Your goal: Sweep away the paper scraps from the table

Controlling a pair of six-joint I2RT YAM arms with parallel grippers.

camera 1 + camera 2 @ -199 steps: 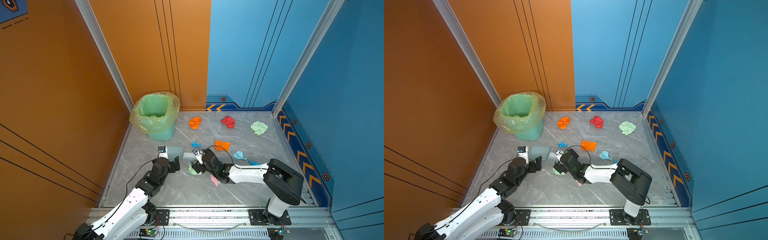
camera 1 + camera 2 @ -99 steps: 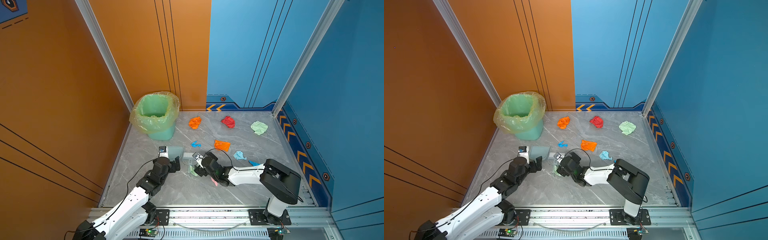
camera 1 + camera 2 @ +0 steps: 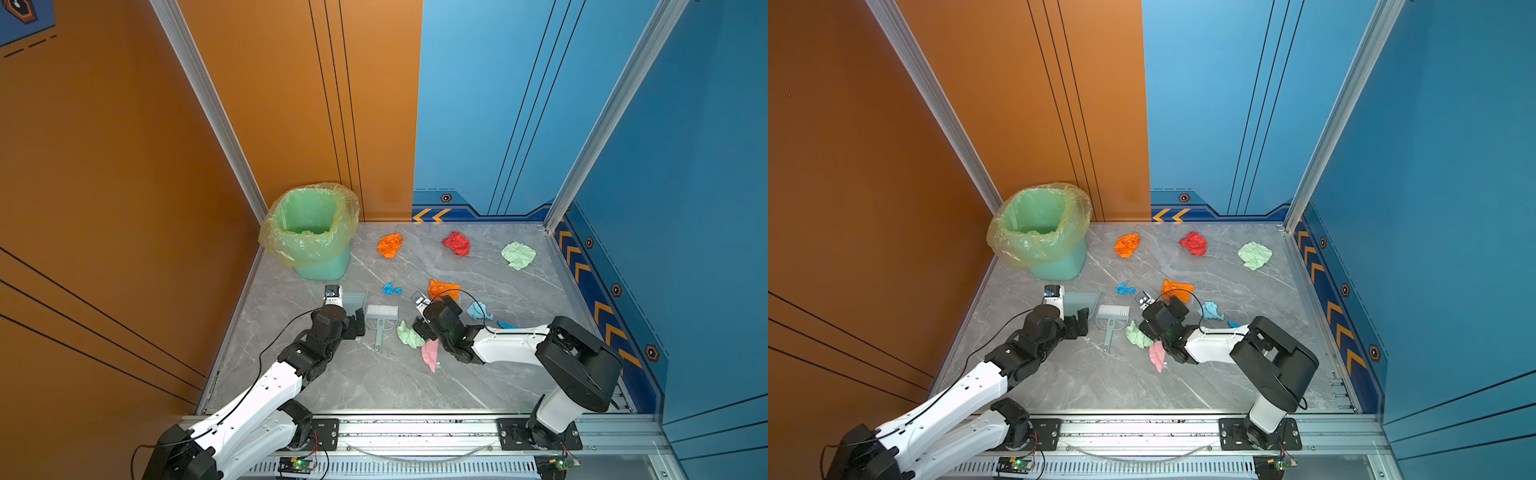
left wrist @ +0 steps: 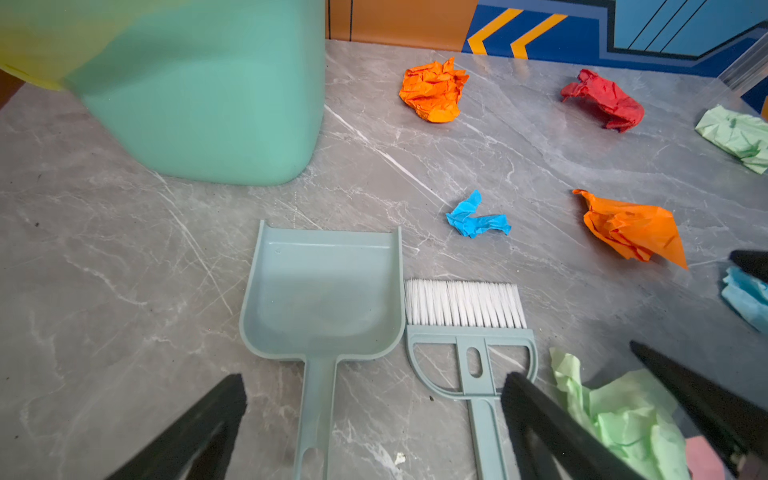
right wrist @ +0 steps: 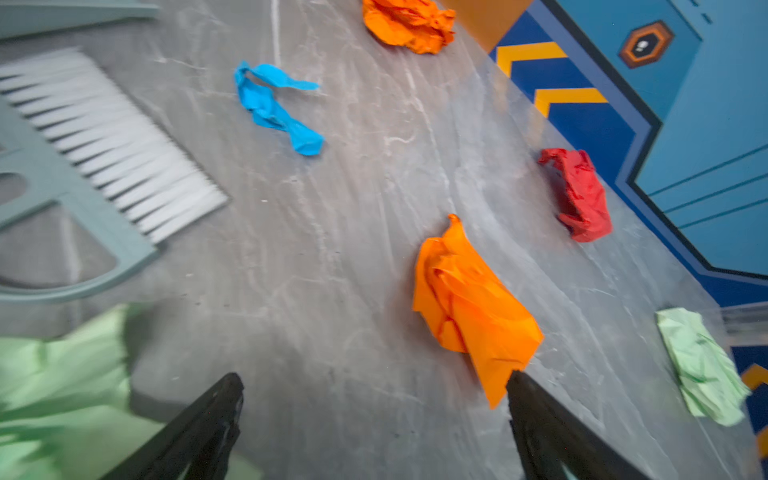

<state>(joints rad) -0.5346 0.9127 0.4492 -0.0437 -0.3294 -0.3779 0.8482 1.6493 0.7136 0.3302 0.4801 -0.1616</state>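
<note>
Step in hand: tool pickup, pre-sweep. Nothing is swept yet. The dustpan [image 4: 320, 299] lies empty and flat on the table [image 3: 374, 386] w/ the brush [image 4: 465, 328] just beside it, handles parallel, pointing toward the robot.

The left gripper [image 4: 374, 384] is spread wide and holds nothing. It hovers low w/ the dustpan handle between its fingers [image 4: 199, 424]; one finger overlaps the brush frame in the left wrist view. The right gripper [image 5: 374, 380] is also spread and empty, over bare table betw. the near green scrap [image 5: 62, 374] and the mid orange one. The right wrist view is smeared.

The paper scraps [image 3: 444, 289] are all on the table:
- Back: orange [image 3: 390, 244], red [image 3: 456, 243], pale green [image 3: 518, 254].
- Mid: small blue [image 3: 390, 288], orange, light blue [image 3: 478, 311].
- Nearest: green and pink [image 3: 430, 354], by the right gripper.

The bin [image 3: 322, 266] w/ its liner [image 3: 291, 249] sits at the back left corner; nothing seen inside.

Next, prob.: left drops and closes on the dustpan handle, and right must shift over to the brush handle. It's tight: the handles are close together, the left finger crowds the brush, and the green scrap lies right by it. One arm at a time looks safer.
</note>
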